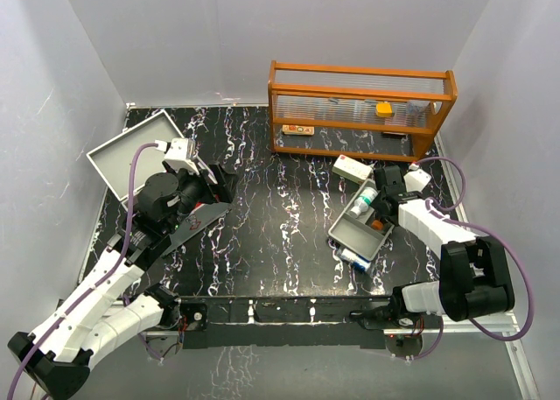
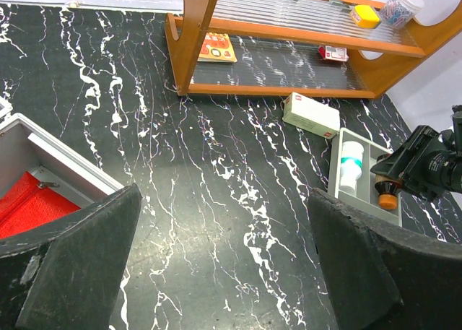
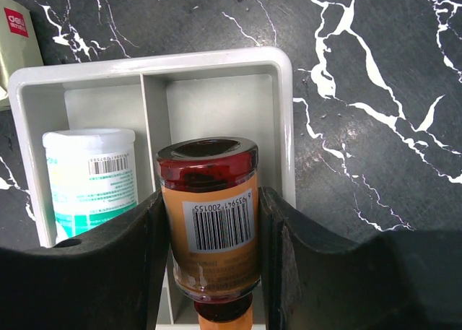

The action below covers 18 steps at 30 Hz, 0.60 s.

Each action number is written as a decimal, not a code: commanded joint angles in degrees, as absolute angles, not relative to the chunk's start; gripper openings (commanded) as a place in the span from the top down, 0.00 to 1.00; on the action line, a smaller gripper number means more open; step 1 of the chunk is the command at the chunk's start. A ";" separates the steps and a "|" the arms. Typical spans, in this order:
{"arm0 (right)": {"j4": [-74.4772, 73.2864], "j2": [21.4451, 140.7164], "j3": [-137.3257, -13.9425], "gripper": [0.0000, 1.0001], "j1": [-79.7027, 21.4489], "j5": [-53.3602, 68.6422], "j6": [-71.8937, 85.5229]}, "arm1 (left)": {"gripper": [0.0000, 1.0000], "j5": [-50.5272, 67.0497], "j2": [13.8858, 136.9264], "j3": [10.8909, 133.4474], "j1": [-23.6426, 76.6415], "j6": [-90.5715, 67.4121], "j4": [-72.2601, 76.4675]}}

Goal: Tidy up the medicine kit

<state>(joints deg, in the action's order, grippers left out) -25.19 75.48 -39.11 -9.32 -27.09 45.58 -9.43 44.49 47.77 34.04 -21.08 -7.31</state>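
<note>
Right under the right wrist camera sits a amber bottle (image 3: 209, 222), barcode label up, dark base toward the wrist and orange cap pointing away, and the right gripper (image 3: 209, 200) has it clamped, one finger pressed to each side. Below it lies the divided tray (image 3: 285, 113), and the bottle hangs over the right-hand compartment; whether it touches the floor of that compartment is hard to call from here. Next door, in the left compartment, a white bottle (image 3: 90, 171) with green print lies on its side. From above, that tray sits on the right half of the black marbled table (image 1: 280, 216), with a white box (image 1: 352, 166) just beyond it and the wooden rack (image 1: 359, 111) along the far edge. Over on the left, the left gripper (image 2: 224, 196) hovers above bare tabletop with its jaws spread wide and nothing between them. Beside it, at the far left corner, is the medicine kit (image 1: 131, 150), light grey and lying open, with a red pouch (image 2: 29, 207) showing inside it in the left wrist view.
</note>
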 commanded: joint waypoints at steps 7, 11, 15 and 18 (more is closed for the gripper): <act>-22.88 75.10 -39.66 0.56 -9.14 -28.91 46.18 | 0.01 -8.77 44.69 47.63 34.32 -21.28 -5.63; -24.12 74.43 -40.89 0.47 -9.14 -28.40 45.21 | 0.01 -8.74 44.78 47.86 34.28 -20.86 -5.71; -25.85 73.37 -42.43 0.41 -9.14 -29.00 44.07 | 0.01 -8.63 44.91 47.99 34.28 -20.58 -5.97; -28.00 72.45 -43.59 0.41 -9.14 -29.23 43.17 | 0.01 -8.36 45.13 48.01 34.28 -20.48 -5.81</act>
